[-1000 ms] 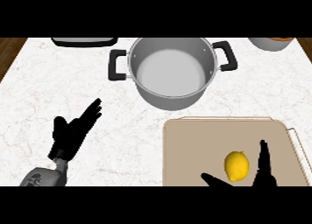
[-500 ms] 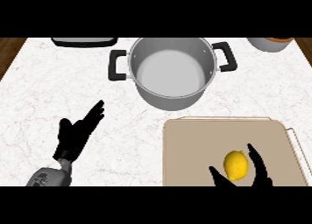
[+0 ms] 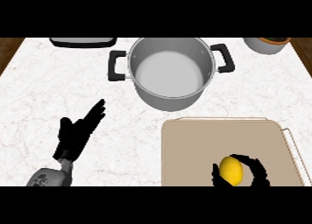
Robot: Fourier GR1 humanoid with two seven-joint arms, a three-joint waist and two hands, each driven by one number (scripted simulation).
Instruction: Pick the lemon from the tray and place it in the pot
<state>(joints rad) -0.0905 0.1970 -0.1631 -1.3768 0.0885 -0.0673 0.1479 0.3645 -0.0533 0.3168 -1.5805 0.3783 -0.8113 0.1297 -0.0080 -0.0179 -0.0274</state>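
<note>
Plainly the grasp is the step in hand: the right hand (image 3: 257,171) curls round the lemon (image 3: 230,170) at the near edge of the tray (image 3: 200,140), the left hand (image 3: 78,133) rests open toward the near-left corner of the bench (image 3: 62,81), and next, I reckon, comes a lift and carry to the pot (image 3: 171,101) beyond.

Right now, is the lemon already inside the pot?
No, the lemon lies on the tray with the right hand curled round it, apart from the pot.

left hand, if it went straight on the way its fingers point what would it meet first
Likely the handle of the pot at view left; the left hand points up-right over bare counter toward it, height unclear.
</note>
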